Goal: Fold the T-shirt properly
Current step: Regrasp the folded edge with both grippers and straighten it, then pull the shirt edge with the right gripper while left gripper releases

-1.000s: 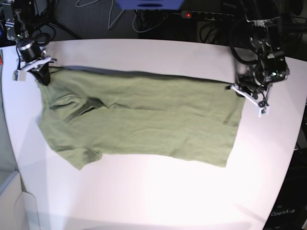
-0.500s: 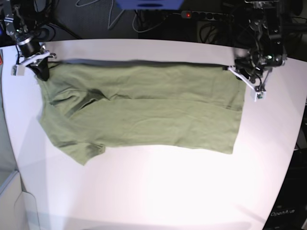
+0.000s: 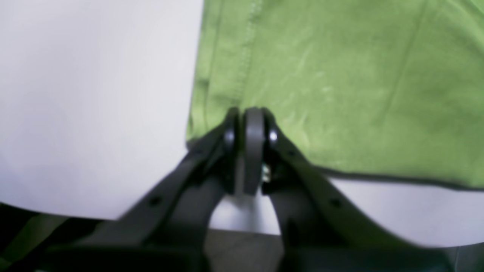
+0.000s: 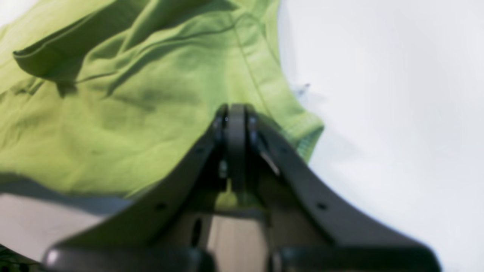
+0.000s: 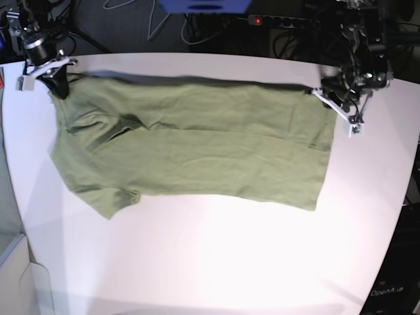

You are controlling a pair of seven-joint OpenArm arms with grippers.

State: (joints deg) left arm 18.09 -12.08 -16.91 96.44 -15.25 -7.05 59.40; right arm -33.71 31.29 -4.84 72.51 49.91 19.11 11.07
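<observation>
Base view: 1 T-shirt (image 5: pixel 197 147) on table (image 5: pixel 216 262), 2 grippers, left (image 5: pixel 319 94) & right (image 5: pixel 58 84), jaws clamped on its corners.

Both claws drawn toward the far counter (image 5: pixel 197 262) edge, right claw (image 5: pixel 58 84) and left claw (image 5: pixel 326 98) dragging the shirt (image 5: pixel 197 151) along; far hem pulled straighter, near hem and sleeve shifted farther from the near edge.

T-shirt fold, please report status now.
Left gripper and right gripper: fingers shut on the T-shirt far corners. Shirt stretched across the table, wrinkled. Nothing in the way.
</observation>
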